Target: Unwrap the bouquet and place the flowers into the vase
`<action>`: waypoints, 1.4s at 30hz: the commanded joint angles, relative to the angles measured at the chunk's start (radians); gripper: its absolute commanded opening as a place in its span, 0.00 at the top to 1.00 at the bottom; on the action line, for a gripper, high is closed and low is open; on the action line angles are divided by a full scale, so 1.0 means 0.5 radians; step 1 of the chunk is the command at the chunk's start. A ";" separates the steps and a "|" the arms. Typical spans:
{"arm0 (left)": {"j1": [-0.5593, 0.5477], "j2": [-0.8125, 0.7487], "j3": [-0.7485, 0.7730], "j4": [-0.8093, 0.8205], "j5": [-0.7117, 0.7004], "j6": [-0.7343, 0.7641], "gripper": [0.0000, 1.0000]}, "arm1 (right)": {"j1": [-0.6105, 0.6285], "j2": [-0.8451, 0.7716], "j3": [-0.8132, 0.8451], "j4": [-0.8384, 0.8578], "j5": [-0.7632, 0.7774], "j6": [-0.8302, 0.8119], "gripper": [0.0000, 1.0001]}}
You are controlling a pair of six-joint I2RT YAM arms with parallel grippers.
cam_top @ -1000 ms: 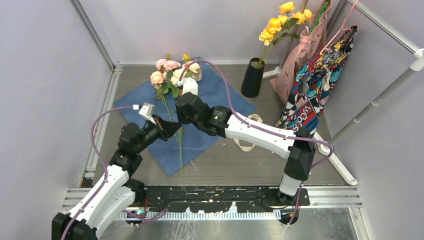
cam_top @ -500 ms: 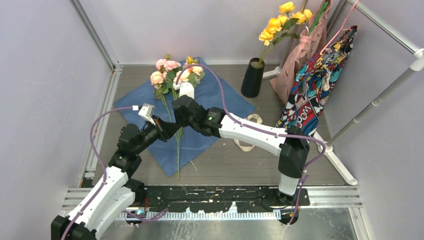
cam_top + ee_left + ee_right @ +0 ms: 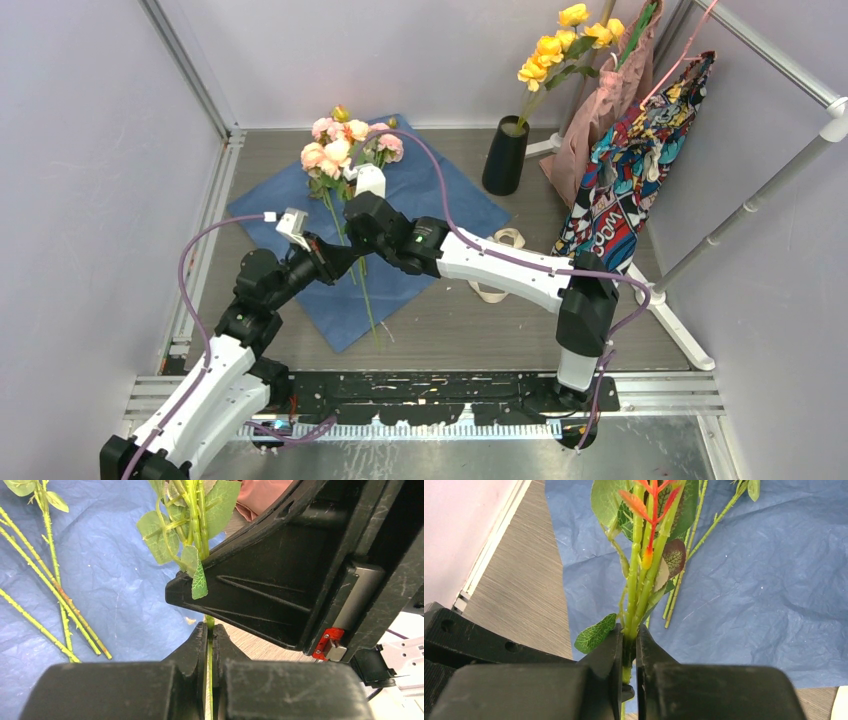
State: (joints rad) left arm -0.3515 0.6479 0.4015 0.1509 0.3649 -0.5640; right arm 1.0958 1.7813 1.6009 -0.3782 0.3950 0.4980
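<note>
Wrap off, blue paper (image 3: 440, 200) lies open: transfer step. The left gripper (image 3: 210, 640) and right gripper (image 3: 626, 645) each clamp the flowers (image 3: 338, 150) by the stems, left of the vase (image 3: 505, 155). Next, likely: lift, tip stems into vase.

Yellow flowers (image 3: 548, 47), patterned bag (image 3: 625, 190), pink cloth (image 3: 600, 110), white rack (image 3: 750, 205)

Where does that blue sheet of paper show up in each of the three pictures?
Top external: the blue paper lies spread flat, centre-left, left of the black vase.
Left wrist: it fills the left half.
Right wrist: it covers the upper right.
Shared landmark: the green stems crossing over it.
</note>
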 commanded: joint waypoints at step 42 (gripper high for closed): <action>0.000 0.118 0.013 0.108 0.065 0.090 0.10 | -1.307 0.450 1.480 0.598 0.225 -1.326 0.99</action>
State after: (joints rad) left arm -0.3523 0.7033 0.4015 0.1318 0.3553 -0.5423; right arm 0.4892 1.9251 2.1975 -0.1120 0.5488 -0.1421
